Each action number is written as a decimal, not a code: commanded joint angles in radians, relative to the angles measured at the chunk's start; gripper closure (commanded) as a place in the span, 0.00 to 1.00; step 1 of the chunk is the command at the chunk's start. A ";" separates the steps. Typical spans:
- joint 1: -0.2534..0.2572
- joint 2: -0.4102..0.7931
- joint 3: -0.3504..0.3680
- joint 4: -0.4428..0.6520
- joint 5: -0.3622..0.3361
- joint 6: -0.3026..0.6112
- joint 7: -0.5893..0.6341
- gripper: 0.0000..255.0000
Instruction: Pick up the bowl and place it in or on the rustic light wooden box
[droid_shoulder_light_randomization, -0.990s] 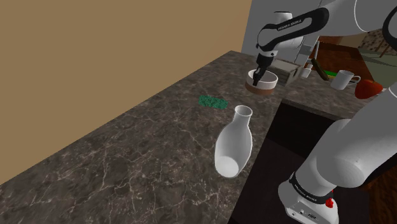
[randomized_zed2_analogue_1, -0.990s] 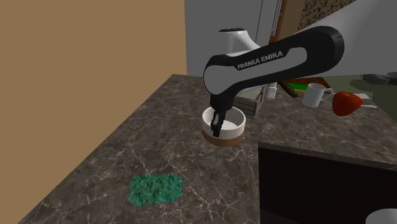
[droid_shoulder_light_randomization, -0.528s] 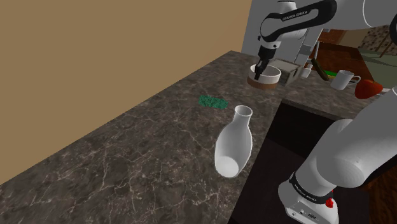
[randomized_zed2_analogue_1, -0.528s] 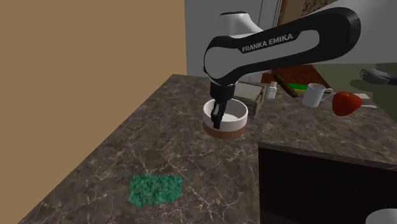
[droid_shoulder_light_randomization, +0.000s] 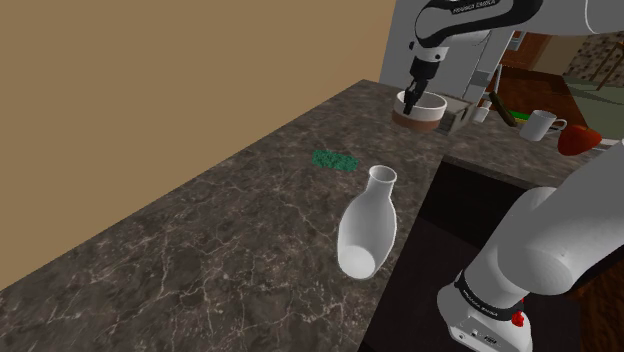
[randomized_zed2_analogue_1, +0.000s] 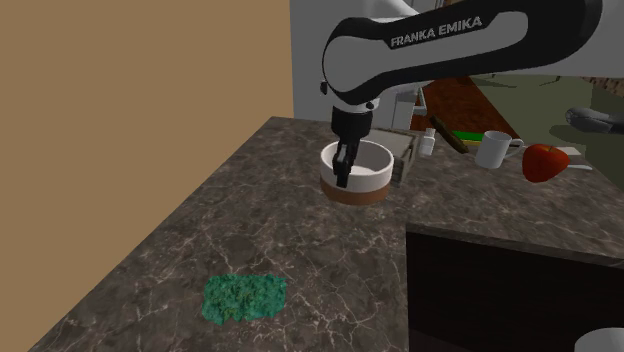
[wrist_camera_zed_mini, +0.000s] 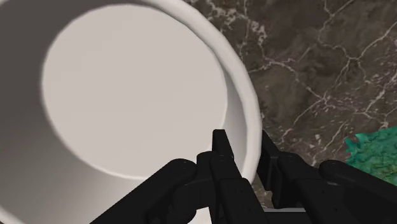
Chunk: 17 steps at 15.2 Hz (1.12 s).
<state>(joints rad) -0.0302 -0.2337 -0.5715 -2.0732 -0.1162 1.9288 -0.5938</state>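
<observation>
A white bowl (droid_shoulder_light_randomization: 424, 109) with a brown base band hangs above the dark marble counter (droid_shoulder_light_randomization: 230, 220), tilted a little. My black gripper (droid_shoulder_light_randomization: 411, 100) is shut on its rim, one finger inside the wall and one outside. In the second exterior view the bowl (randomized_zed2_analogue_1: 357, 173) hangs from the gripper (randomized_zed2_analogue_1: 345, 176) just in front of the light wooden box (randomized_zed2_analogue_1: 407, 150). In the shoulder view the box (droid_shoulder_light_randomization: 459, 112) stands right behind the bowl. In the wrist view the bowl's pale inside (wrist_camera_zed_mini: 127, 102) is close, and the gripper (wrist_camera_zed_mini: 245, 145) clasps its rim.
A white vase (droid_shoulder_light_randomization: 368, 225) stands on the counter near its edge. A green patch (droid_shoulder_light_randomization: 335, 159) lies mid-counter, also seen as the green patch (randomized_zed2_analogue_1: 245, 297). A white mug (randomized_zed2_analogue_1: 491, 148) and a red object (randomized_zed2_analogue_1: 544, 161) sit to the right of the box. The counter drops off to dark at the right.
The arm has risen and carried the bowl up and back toward the wooden box. The grip on the rim is unchanged.
</observation>
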 joint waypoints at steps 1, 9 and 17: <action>0.001 -0.001 0.002 0.027 0.001 -0.028 -0.001 1.00; 0.005 -0.004 0.010 0.132 0.004 -0.135 -0.001 1.00; -0.005 0.051 -0.029 0.264 0.031 -0.216 -0.066 1.00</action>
<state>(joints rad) -0.0288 -0.1993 -0.5831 -1.8324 -0.0925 1.7195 -0.6324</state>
